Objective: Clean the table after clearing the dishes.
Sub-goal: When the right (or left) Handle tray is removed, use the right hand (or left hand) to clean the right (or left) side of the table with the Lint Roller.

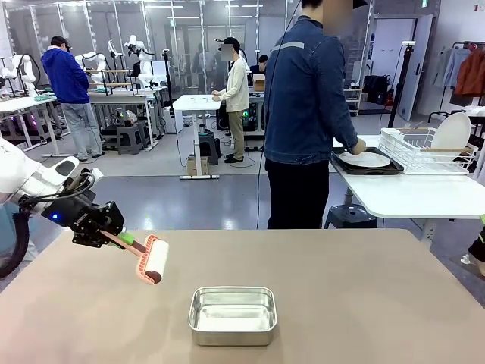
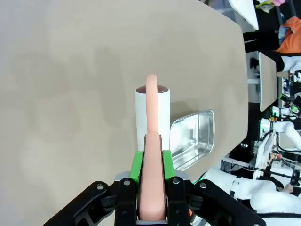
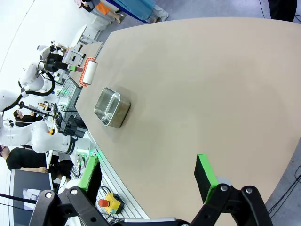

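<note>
The tan table is bare apart from a steel pan. My left gripper hovers over its left side, shut on the pink handle of a lint roller. The roller's white roll hangs just above the tabletop. In the left wrist view the gripper clamps the handle of the roller, which points down at the table. My right gripper stands open with nothing in it above the table. A white plate of the dishes lies on a dark tray on the white side table.
A steel pan sits near the table's front middle, right of the roller. A person stands beyond the far edge, back turned, hands at the plate. A white dish rack holds another plate.
</note>
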Action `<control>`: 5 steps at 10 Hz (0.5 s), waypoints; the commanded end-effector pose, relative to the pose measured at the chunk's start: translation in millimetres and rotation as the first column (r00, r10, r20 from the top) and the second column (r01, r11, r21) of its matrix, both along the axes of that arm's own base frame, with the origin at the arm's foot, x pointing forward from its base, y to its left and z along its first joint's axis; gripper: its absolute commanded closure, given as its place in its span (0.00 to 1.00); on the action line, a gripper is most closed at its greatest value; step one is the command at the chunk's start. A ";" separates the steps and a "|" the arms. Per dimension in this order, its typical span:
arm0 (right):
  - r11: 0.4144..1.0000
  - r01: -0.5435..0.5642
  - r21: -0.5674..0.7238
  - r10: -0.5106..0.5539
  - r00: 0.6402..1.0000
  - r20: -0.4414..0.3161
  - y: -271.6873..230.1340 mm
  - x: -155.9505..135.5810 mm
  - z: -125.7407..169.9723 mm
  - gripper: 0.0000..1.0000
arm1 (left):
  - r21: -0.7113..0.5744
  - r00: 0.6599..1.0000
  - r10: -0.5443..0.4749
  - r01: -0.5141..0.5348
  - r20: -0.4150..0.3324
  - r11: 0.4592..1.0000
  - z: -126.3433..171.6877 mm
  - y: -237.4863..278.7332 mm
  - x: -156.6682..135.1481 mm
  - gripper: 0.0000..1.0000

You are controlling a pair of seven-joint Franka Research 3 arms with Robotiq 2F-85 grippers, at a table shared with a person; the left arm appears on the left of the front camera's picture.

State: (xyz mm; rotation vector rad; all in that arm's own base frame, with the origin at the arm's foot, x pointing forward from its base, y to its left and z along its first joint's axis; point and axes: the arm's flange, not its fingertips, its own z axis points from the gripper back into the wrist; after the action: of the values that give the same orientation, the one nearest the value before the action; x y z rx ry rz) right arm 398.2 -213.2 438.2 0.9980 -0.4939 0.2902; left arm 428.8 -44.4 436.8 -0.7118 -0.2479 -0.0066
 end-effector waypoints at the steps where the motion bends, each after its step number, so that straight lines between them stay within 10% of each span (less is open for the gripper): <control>1: 1.000 0.013 -0.009 -0.013 1.000 -0.022 3.2 -3.0 3.5 0.00 | 0.023 1.000 0.021 -0.021 -0.018 1.000 11.0 -0.1 -4.0 0.81; 5: 1.000 0.013 -0.009 -0.013 1.000 -0.022 3.2 -3.0 3.5 0.00 | 0.053 0.995 0.097 -0.096 -0.009 0.994 -53.1 -12.4 38.4 0.79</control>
State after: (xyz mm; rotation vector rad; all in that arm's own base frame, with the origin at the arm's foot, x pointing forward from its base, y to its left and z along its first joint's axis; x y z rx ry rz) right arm 398.2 -213.0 438.5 0.9978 -0.4942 0.2907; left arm 444.1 -46.5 407.8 -0.6686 -0.2312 0.0641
